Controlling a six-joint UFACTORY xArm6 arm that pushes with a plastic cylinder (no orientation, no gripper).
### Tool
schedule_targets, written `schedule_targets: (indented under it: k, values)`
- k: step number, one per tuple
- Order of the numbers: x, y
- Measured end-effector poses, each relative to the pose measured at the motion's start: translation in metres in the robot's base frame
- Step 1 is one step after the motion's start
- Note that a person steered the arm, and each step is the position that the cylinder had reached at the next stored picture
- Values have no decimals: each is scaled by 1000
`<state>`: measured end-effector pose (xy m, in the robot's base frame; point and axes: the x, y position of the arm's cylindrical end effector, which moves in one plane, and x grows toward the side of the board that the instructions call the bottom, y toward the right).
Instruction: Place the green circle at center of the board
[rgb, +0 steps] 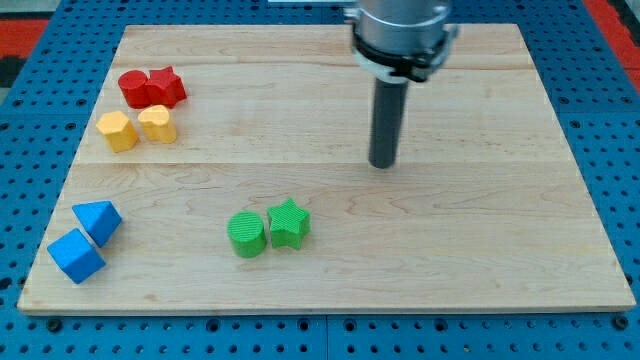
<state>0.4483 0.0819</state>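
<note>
The green circle (246, 234) lies on the wooden board (480, 240) low and left of the middle, touching the green star (289, 223) on its right side. My tip (383, 163) rests on the board above and to the right of both green blocks, well apart from them, roughly at mid-height of the board.
A red circle (133, 88) and a red star (166, 86) sit together at the view's upper left. Two yellow blocks (118, 131) (157, 123) lie just below them. Two blue blocks (98, 220) (75, 256) sit at the lower left corner.
</note>
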Motion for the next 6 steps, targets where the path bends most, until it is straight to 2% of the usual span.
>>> schedule_targets:
  k: [1, 2, 3, 4, 5, 6]
  values:
    - [29, 59]
    - [77, 98]
    - [127, 76]
    - [127, -33]
    - [134, -96]
    - [117, -167]
